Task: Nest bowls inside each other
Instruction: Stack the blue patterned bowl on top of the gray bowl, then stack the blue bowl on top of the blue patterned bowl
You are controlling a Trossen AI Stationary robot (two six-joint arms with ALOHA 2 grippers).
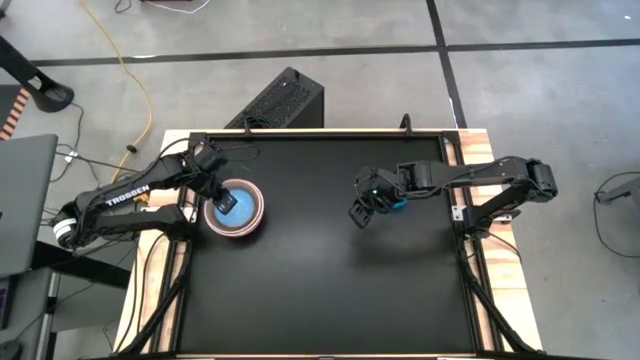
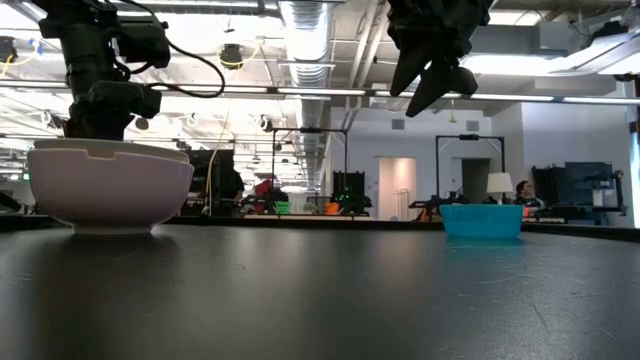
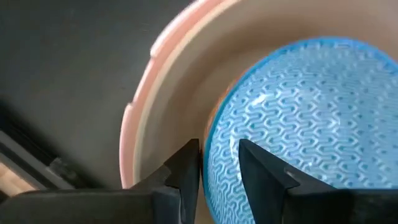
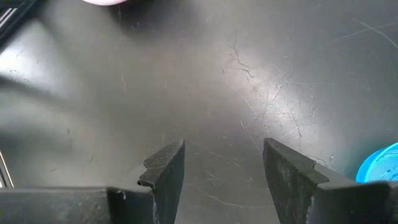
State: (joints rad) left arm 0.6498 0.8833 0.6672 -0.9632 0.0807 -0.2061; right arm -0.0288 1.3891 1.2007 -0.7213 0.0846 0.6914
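A salmon pink bowl [image 1: 236, 209] stands on its base at the left of the black table [image 1: 320, 290]; its inner wall [image 3: 186, 81] looks cream. A light blue bowl [image 3: 311, 118] with a wavy pattern lies nested inside it. My left gripper [image 3: 219, 163] points down into the stack, one finger inside the blue bowl's rim and one outside, with a gap on each side. A small teal-blue bowl [image 2: 482, 220] stands at centre right, partly under my right arm. My right gripper [image 4: 224, 165] hangs open above the bare table, just left of the teal-blue bowl [image 4: 380, 165].
A black box [image 1: 285, 100] stands beyond the table's far edge and a laptop [image 1: 20, 200] to its left. Raised rails [image 1: 470, 270] run along the table's sides. The middle and near half of the table offer free room.
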